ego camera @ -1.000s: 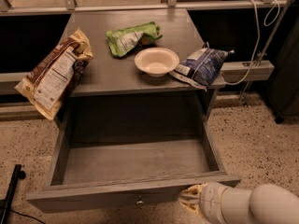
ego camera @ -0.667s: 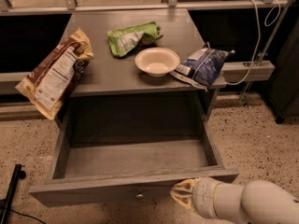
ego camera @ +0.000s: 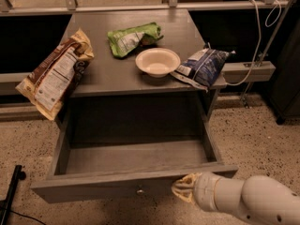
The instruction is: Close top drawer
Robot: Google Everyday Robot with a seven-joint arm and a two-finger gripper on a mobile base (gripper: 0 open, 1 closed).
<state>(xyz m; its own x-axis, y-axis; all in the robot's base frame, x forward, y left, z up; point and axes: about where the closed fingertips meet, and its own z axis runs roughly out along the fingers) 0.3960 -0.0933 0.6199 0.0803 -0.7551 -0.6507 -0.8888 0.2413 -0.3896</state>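
The top drawer [ego camera: 136,161] is a wide grey wooden drawer pulled far out of the grey table, and its inside is bare. Its long front panel [ego camera: 93,190] carries a small round metal knob [ego camera: 139,190]. My gripper [ego camera: 183,189] is at the bottom right, on a white arm, and rests against the outside of the front panel just right of the knob.
On the tabletop [ego camera: 108,71] lie a brown chip bag [ego camera: 56,76] overhanging the left edge, a green bag [ego camera: 132,39], a white bowl [ego camera: 158,61] and a blue bag [ego camera: 202,67] at the right edge. A black pole foot [ego camera: 11,191] stands on the floor at left.
My gripper has pushed forward against the drawer front. The drawer front looks slightly nearer the table than a second ago.
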